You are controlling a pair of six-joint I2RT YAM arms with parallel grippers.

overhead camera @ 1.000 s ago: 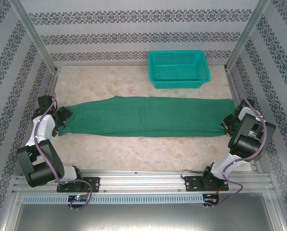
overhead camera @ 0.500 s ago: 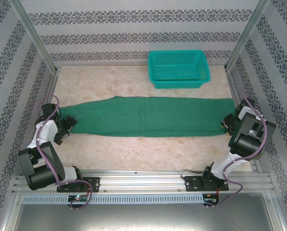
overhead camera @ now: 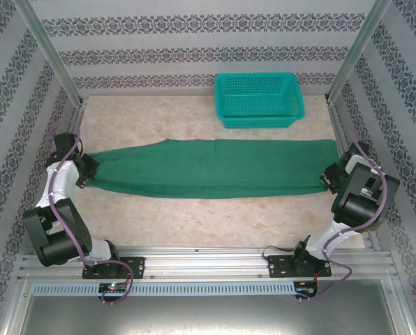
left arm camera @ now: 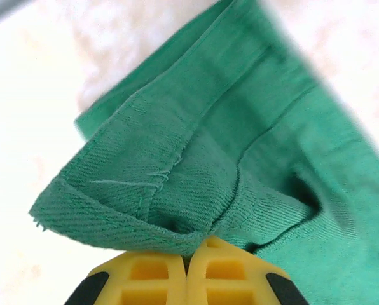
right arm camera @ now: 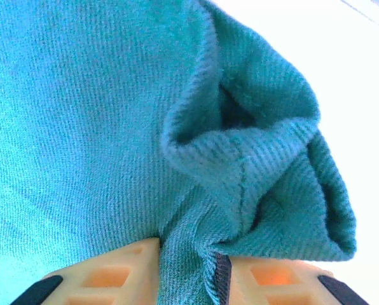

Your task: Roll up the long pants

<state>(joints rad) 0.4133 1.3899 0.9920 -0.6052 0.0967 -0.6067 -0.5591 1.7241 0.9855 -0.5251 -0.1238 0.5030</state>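
Since the left claw (left arm camera: 194, 253) is clenched on the cloth end well to the left of the teal basket (overhead camera: 257, 120) and the right claw (right arm camera: 189, 257) is part open around a fold of the end just past the basket's right side, we have a claw at each end of the long pants (overhead camera: 208, 169), stretched flat on the table (overhead camera: 194, 223) on the near side of the basket. We judge the roll goes best if one end turns over in tight, even turns toward the other while the opposite claw holds light tension.
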